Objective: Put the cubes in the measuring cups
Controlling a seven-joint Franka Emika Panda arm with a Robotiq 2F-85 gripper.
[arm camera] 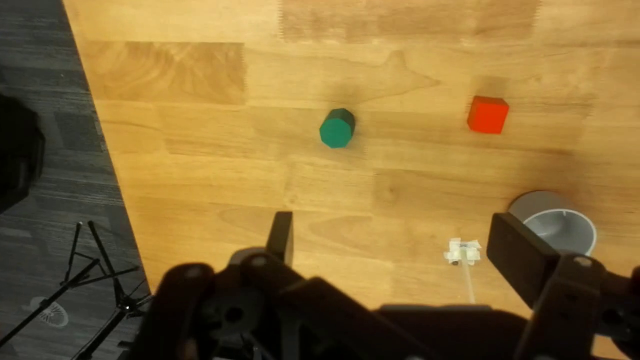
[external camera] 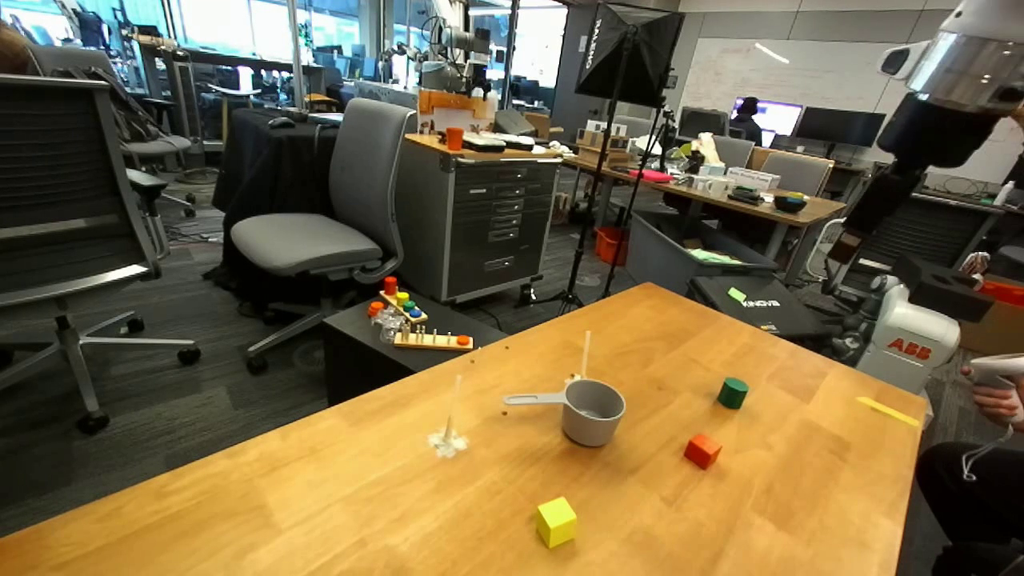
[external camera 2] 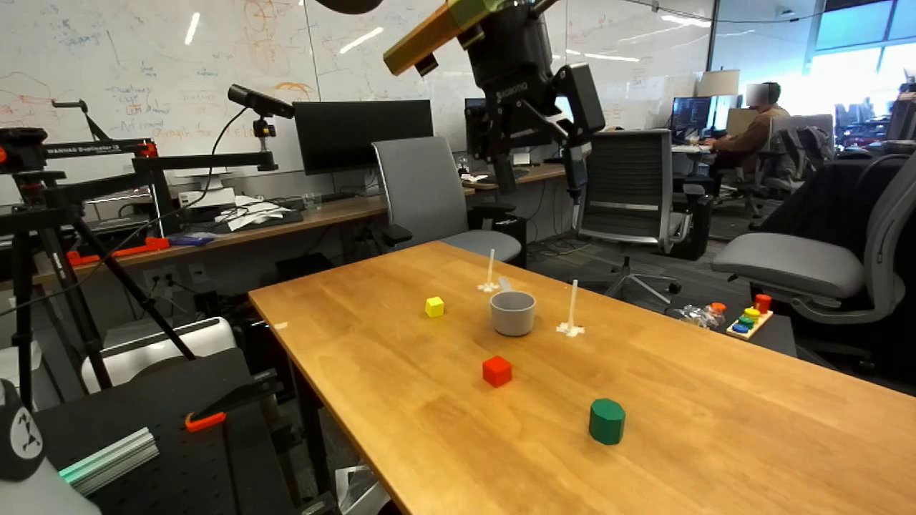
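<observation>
The grey measuring cup (external camera: 590,416) stands upright on the wooden table in both exterior views, handle attached. The wrist view shows its mouth (arm camera: 562,232) partly behind a finger. The red cube (external camera 2: 497,371), the yellow cube (external camera 2: 434,307) and the green block (external camera 2: 607,422), eight-sided rather than square, lie apart on the table outside the cup. The wrist view shows the red cube (arm camera: 489,115) and green block (arm camera: 337,131); the yellow cube is out of that view. My gripper (arm camera: 395,245) is open and empty, high above the table. The clear cup shows beside the toys on the low black stand in both exterior views.
Two thin upright sticks, one (external camera 2: 572,307) and another (external camera 2: 491,270), are taped to the table close to the cup. The table's edge (arm camera: 117,175) runs along the left of the wrist view. A low black stand with toys (external camera: 432,340) is beside the table.
</observation>
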